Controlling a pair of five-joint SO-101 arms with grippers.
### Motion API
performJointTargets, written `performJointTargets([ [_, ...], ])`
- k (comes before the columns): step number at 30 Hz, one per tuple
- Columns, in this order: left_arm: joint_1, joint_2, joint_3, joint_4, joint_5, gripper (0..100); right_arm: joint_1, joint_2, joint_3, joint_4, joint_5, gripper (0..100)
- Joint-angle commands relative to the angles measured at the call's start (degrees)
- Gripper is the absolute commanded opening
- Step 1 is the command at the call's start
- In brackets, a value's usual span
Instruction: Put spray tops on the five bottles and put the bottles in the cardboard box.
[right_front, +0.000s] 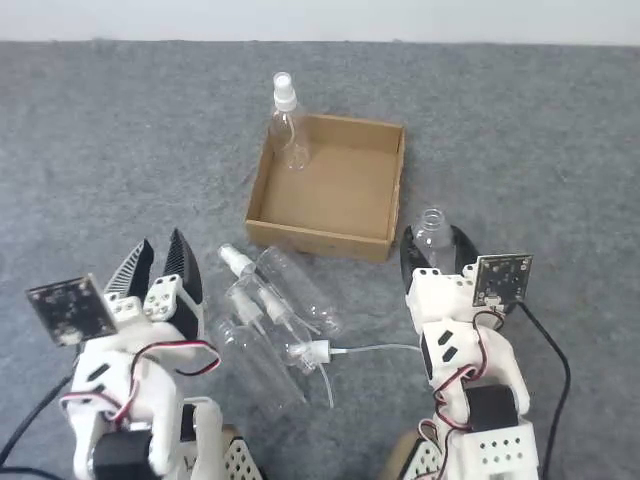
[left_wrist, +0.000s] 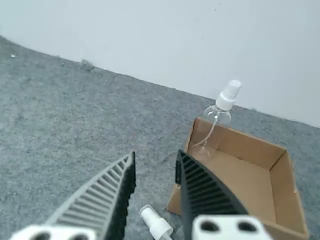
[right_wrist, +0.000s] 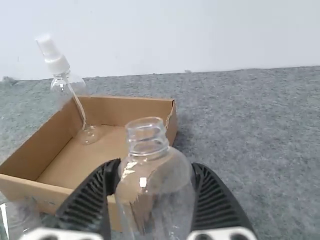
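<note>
The cardboard box (right_front: 370, 240) (left_wrist: 280, 170) (right_wrist: 30, 162) lies mid-table. A clear bottle with a white spray top (right_front: 288, 120) (left_wrist: 220, 107) (right_wrist: 65, 75) stands upright in its far left corner. My right gripper (right_front: 436, 245) (right_wrist: 155, 170) is shut on an upright topless bottle (right_front: 432, 226) (right_wrist: 150, 190), just outside the box's near right corner. Open and holding nothing, my left gripper (right_front: 162, 245) (left_wrist: 155, 157) hangs left of two clear bottles (right_front: 290, 290) lying on the carpet. Neither of these has a white spray top (right_front: 236, 258) (left_wrist: 155, 224).
A loose white spray top (right_front: 318, 352) with a long thin tube lies on the grey carpet between the two arms. Open carpet stretches to the left and right of the box. A white wall (left_wrist: 200, 40) closes off the far side.
</note>
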Motion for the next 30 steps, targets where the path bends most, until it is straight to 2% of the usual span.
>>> performJointTargets([
  [1, -0.1, -0.1, -5.5, 2.2, -0.8, 13, 0.7, -1.0, 1.2, -1.2, -0.2, 0.6],
  [6, -0.2, 10.2, -10.7, 2.3, -0.4, 13, 0.7, -1.0, 1.2, -1.1, -0.2, 0.6],
  [13, -0.2, 29.8, -18.1, 1.9, 4.3, 13, 0.7, -1.0, 1.2, -1.1, -0.2, 0.6],
  [24, 0.1, 54.0, -20.4, 1.8, 7.4, 13, 0.5, -1.0, 1.2, -1.0, -0.1, 0.6],
  [30, 0.1, 67.3, -24.3, 2.2, 13.5, 13, 0.5, -1.0, 1.2, -1.0, -0.1, 0.6],
])
